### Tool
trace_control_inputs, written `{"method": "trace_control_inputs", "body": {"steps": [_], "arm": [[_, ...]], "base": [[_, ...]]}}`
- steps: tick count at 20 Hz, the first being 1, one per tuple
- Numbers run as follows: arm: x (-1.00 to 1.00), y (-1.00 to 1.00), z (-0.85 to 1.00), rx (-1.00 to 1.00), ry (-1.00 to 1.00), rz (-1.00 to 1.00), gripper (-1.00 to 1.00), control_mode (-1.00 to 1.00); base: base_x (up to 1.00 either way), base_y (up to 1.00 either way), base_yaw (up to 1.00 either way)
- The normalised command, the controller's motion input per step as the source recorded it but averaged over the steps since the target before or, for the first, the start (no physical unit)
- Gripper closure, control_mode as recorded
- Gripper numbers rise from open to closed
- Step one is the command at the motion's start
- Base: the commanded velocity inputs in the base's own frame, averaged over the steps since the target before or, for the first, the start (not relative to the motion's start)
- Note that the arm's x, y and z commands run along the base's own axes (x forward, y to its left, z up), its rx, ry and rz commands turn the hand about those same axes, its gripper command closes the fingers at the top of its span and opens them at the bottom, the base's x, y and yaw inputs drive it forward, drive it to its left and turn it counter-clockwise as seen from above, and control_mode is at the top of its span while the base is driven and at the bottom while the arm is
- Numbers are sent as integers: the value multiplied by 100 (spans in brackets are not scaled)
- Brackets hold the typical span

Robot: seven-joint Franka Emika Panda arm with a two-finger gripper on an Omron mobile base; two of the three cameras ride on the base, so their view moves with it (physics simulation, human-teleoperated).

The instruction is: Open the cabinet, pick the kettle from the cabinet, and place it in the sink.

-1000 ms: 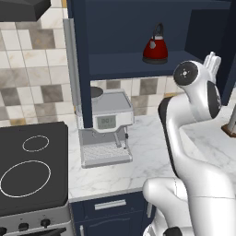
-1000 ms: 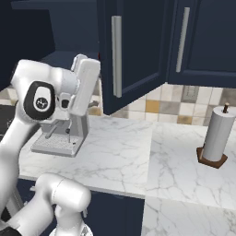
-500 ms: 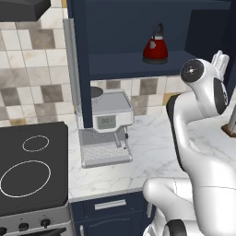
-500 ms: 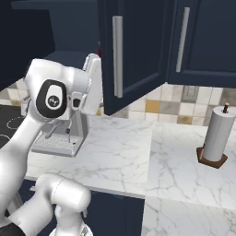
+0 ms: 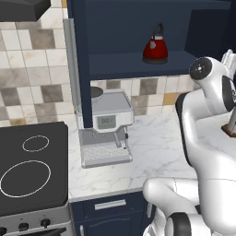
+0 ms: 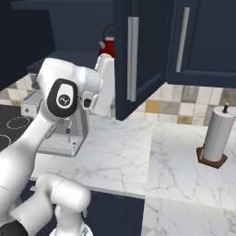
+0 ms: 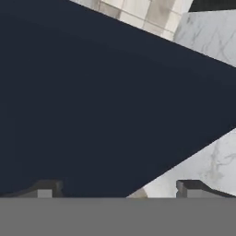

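Observation:
The navy cabinet (image 5: 133, 25) stands open, its right door (image 6: 143, 55) swung out with a long silver handle (image 6: 132, 57). The red kettle (image 5: 155, 46) sits upright on the cabinet shelf; in the right base view the kettle (image 6: 108, 44) peeks out behind the door's edge. My gripper (image 5: 228, 55) is raised at shelf height, to the right of the kettle and apart from it, close to the inner face of the open door. In the hand view my gripper (image 7: 117, 189) is open with nothing between its fingertips (image 7: 46, 189), facing a dark navy panel. The sink is out of view.
A grey coffee machine (image 5: 108, 126) stands on the white marble counter (image 5: 152, 152) under the cabinet. A black cooktop (image 5: 27, 170) lies to its left. A paper towel roll (image 6: 216, 136) stands on the counter at the right.
The hand has swung right, away from the coffee machine and along with the door as it opened wider. The jaws have stayed open. The kettle has not moved.

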Motion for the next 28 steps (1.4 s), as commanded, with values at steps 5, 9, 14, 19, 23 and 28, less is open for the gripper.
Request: {"method": "trace_control_inputs", "body": {"steps": [5,9,14,19,23,28], "arm": [[-2,-37,-1,-1,0,-8,-100,-100],[-4,-41,0,-1,0,-9,-100,-100],[-3,-40,0,-1,0,-10,-100,-100],[-1,-40,0,-1,0,-10,-100,-100],[0,-40,-1,0,0,-10,-100,-100],[0,-40,-2,-1,0,-10,-100,-100]], "base": [[0,0,0],[0,0,0],[0,0,0],[0,0,0],[0,0,0],[0,0,0]]}}
